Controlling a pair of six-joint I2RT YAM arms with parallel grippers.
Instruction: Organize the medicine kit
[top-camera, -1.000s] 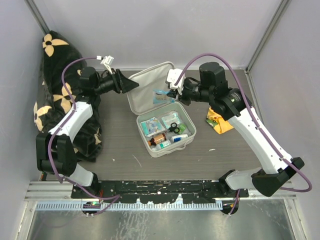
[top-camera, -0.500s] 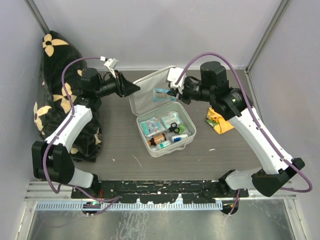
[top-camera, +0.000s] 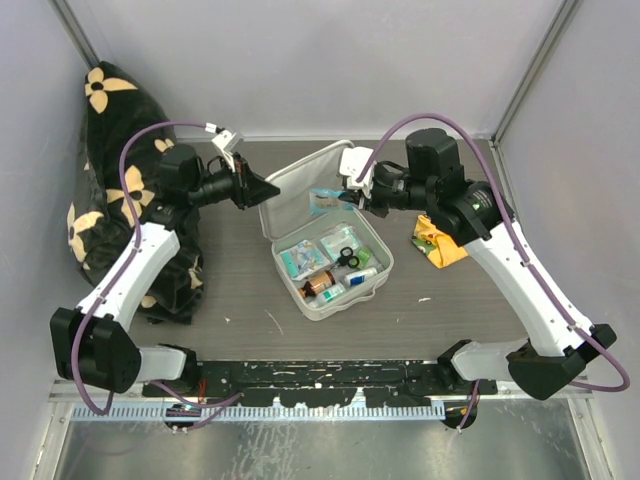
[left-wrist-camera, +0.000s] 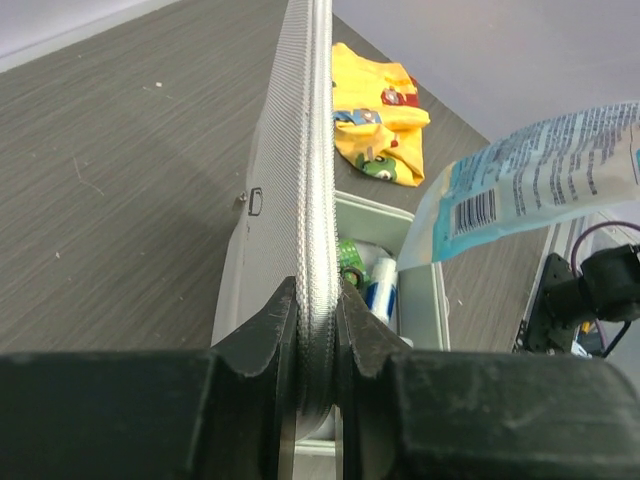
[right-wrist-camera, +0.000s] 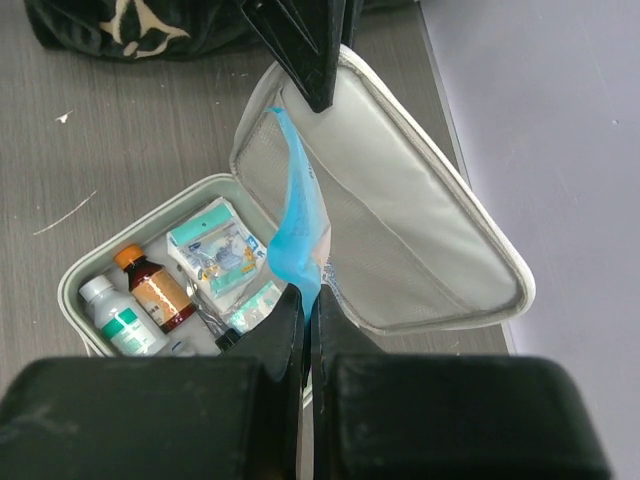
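Medicine kit (top-camera: 352, 298) lid (left-wrist-camera: 300, 150): we pinch rim in left pincer (left-wrist-camera: 318, 300); slip may drop lid onto blue packet (right-wrist-camera: 298, 220) clamped in right pincer (right-wrist-camera: 307, 300).

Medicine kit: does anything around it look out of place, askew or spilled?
A crumpled yellow cloth lies on the table to the right of the medicine kit, outside it. Nothing looks spilled.

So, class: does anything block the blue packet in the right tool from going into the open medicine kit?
Nothing visible does. The left tool pinches the lid rim, holding it up, and the blue packet in the right tool hangs beside the lid's inner face.
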